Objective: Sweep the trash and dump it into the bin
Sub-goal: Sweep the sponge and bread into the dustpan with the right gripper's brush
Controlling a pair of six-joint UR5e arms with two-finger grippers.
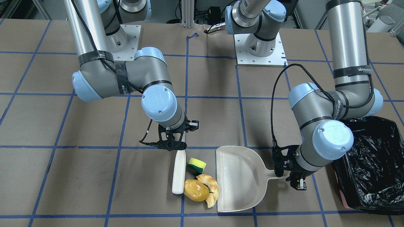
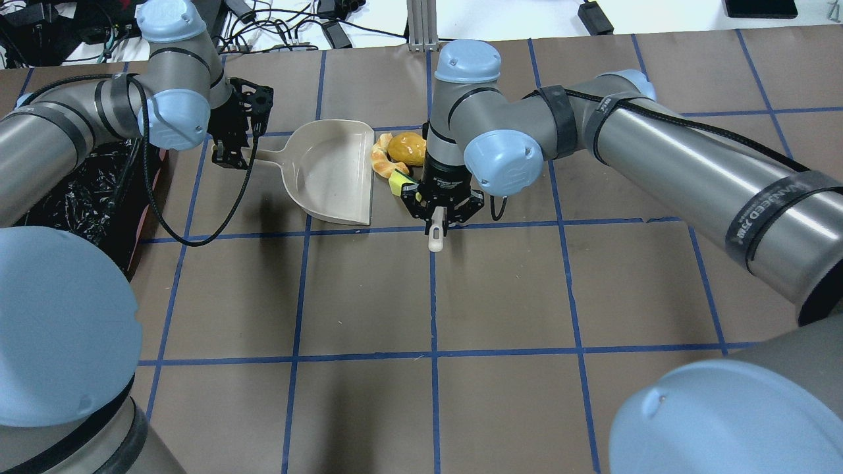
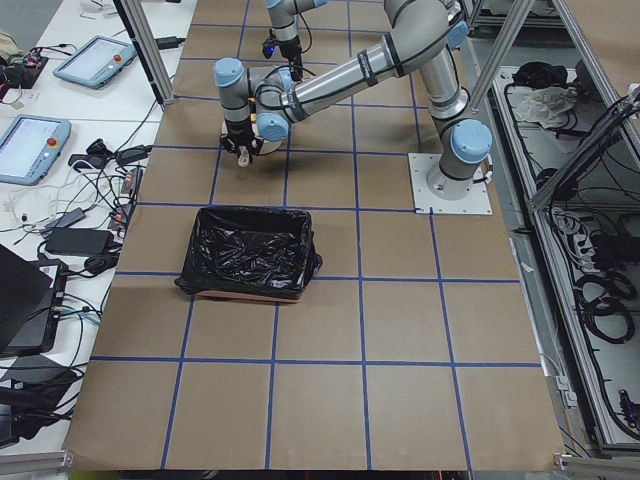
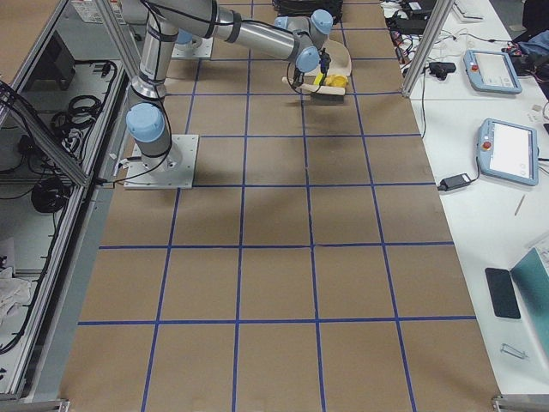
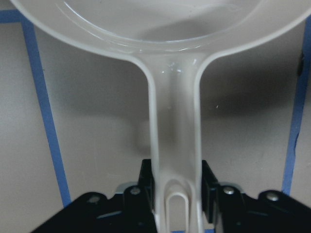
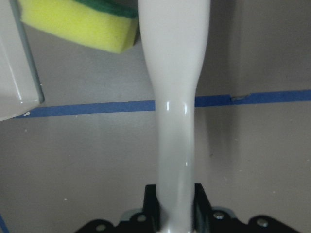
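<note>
Exterior front-facing, lower centre: yellow sponge with green backing, glossy yellow-brown potato and curved tan croissant piece bunched between white brush and beige dustpan mouth. Right gripper clamps the brush handle; left gripper clamps the dustpan handle. Black-lined bin, lower right edge.

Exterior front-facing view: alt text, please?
The right gripper holds a white sweeper beside a sponge, potato and croissant clustered at the mouth of a beige dustpan, whose handle the left gripper grips. The black-lined bin stands at the view's right edge.
</note>
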